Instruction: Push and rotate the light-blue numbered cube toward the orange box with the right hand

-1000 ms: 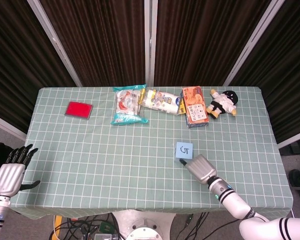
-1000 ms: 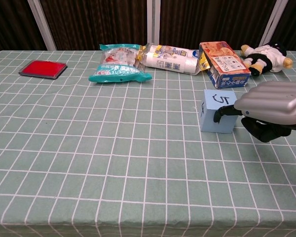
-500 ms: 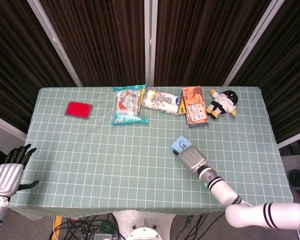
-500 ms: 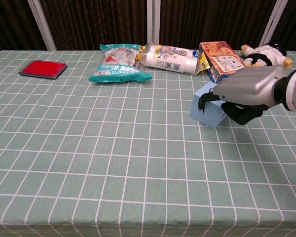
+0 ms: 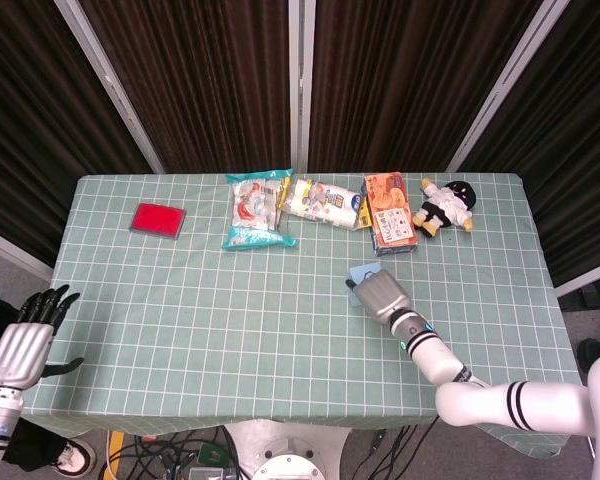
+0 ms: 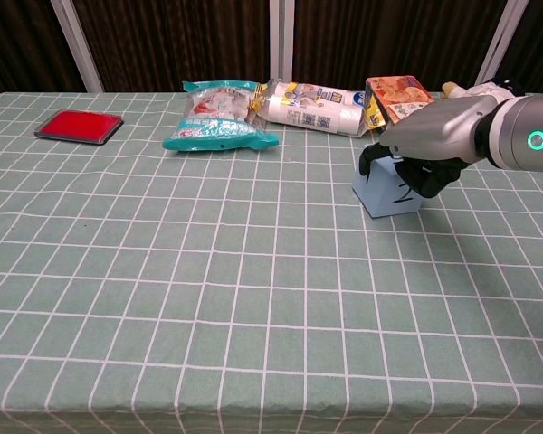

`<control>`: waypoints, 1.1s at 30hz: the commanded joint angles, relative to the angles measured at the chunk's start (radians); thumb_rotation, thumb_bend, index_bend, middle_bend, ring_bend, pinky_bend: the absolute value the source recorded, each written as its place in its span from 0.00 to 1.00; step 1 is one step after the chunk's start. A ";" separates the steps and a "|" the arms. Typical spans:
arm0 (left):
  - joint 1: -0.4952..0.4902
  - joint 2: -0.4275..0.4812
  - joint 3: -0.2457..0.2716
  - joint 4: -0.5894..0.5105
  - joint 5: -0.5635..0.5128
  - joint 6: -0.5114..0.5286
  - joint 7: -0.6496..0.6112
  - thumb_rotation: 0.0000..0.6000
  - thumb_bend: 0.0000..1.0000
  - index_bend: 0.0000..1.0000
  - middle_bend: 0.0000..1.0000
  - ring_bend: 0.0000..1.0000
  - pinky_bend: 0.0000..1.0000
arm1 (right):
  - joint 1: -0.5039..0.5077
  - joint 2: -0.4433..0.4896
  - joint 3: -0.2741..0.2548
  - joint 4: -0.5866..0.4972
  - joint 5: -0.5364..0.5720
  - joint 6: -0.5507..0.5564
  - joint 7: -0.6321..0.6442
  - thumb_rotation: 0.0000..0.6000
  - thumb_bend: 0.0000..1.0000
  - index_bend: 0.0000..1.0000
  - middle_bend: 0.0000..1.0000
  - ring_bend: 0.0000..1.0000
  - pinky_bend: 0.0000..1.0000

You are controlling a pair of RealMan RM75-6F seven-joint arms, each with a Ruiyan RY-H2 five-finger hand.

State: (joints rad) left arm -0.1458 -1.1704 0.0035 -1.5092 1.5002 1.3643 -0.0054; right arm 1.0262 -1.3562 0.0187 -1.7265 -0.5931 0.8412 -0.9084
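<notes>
Since the earlier frames the cube has travelled up the table and turned; it now sits just before the orange box, tilted off the grid lines. My right hand rests over its top, fingers curled down against it; I cannot tell whether they grip. My left hand hangs off the table's left edge, fingers apart, holding nothing. Count on the table: one cube, one orange box, two snack bags, one red pad, one doll. No contents of the bags or box are visible.
</notes>
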 commanded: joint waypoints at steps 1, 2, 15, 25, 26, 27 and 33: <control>-0.004 -0.003 0.001 0.000 -0.001 -0.009 0.005 0.99 0.07 0.08 0.00 0.00 0.07 | 0.016 -0.006 -0.004 0.016 0.014 -0.006 0.007 1.00 1.00 0.17 0.91 0.80 0.70; -0.005 -0.004 0.002 0.000 -0.002 -0.011 0.007 0.99 0.07 0.08 0.00 0.00 0.07 | 0.022 -0.009 -0.006 0.022 0.018 -0.009 0.008 1.00 1.00 0.17 0.91 0.80 0.70; -0.001 -0.007 0.007 0.011 -0.009 -0.014 0.007 0.99 0.07 0.08 0.00 0.00 0.07 | 0.085 -0.036 -0.037 0.074 0.085 -0.008 0.018 1.00 1.00 0.17 0.91 0.81 0.70; 0.003 -0.012 0.010 0.019 -0.007 -0.010 -0.002 0.99 0.07 0.08 0.00 0.00 0.07 | 0.102 -0.038 -0.049 0.077 0.092 0.002 0.045 1.00 1.00 0.13 0.91 0.81 0.70; 0.003 -0.012 0.010 0.019 -0.007 -0.010 -0.002 0.99 0.07 0.08 0.00 0.00 0.07 | 0.102 -0.037 -0.049 0.078 0.090 0.002 0.049 1.00 1.00 0.11 0.91 0.81 0.70; 0.003 -0.011 0.010 0.019 -0.007 -0.009 -0.002 0.99 0.07 0.08 0.00 0.00 0.07 | 0.101 -0.036 -0.050 0.077 0.086 0.002 0.056 1.00 1.00 0.09 0.91 0.81 0.70; 0.002 -0.010 0.010 0.016 -0.006 -0.010 0.000 0.99 0.07 0.08 0.00 0.00 0.07 | 0.096 -0.020 -0.049 0.065 0.063 -0.003 0.096 1.00 1.00 0.00 0.91 0.81 0.71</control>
State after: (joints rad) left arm -0.1441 -1.1799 0.0133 -1.4928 1.4943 1.3538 -0.0051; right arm 1.1238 -1.3813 -0.0309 -1.6586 -0.5245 0.8401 -0.8194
